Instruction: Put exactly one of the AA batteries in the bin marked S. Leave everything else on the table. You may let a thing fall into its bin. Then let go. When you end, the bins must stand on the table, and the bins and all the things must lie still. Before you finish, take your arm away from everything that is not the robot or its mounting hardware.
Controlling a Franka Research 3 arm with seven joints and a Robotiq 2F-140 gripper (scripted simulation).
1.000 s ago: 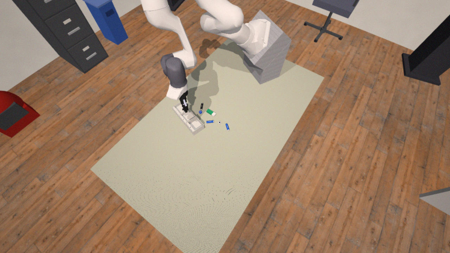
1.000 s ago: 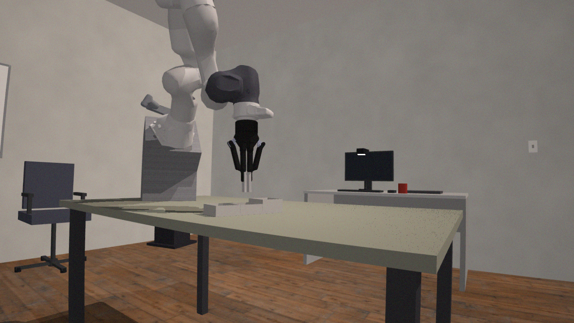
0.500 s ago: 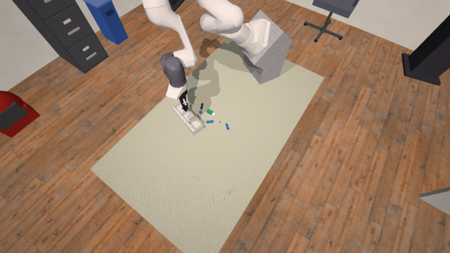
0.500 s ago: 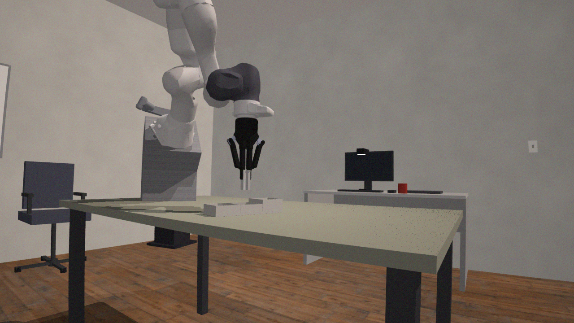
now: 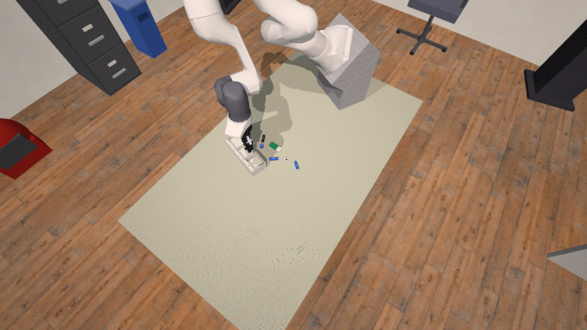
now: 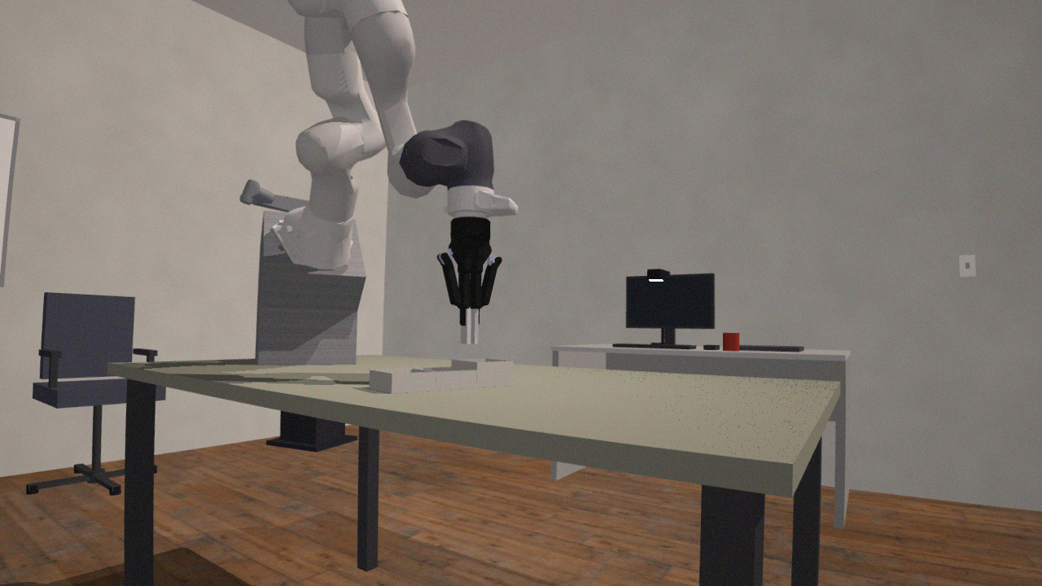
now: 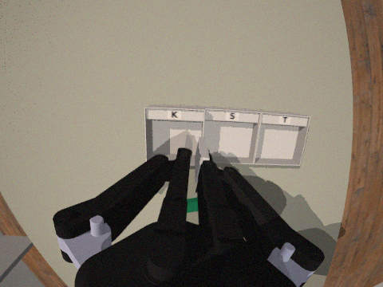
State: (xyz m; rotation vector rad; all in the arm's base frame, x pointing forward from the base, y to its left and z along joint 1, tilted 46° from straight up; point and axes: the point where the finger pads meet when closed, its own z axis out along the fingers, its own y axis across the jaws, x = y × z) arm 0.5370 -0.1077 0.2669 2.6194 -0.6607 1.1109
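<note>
- The hand (image 5: 249,151) (image 6: 470,336) (image 7: 193,146) is almost fully closed, with nothing gripped, and is held above the bins (image 5: 257,168) (image 6: 456,378) (image 7: 232,110).
- Two blue batteries (image 5: 274,158) (image 5: 296,165) are seen on the surface (image 5: 312,196) (image 6: 619,400) (image 7: 239,52), outside the bins.

Top and exterior views, change in pose: the claw (image 5: 249,151) (image 6: 470,342) (image 7: 193,146) has shifted along the bin row toward the bin marked K (image 5: 259,168) (image 6: 496,374) (image 7: 174,108). The dark wrist section (image 5: 236,100) (image 6: 466,154) has travelled with it; the arm's shadow (image 5: 281,117) on the surface (image 5: 312,205) (image 6: 619,408) (image 7: 247,56) has also moved.
</note>
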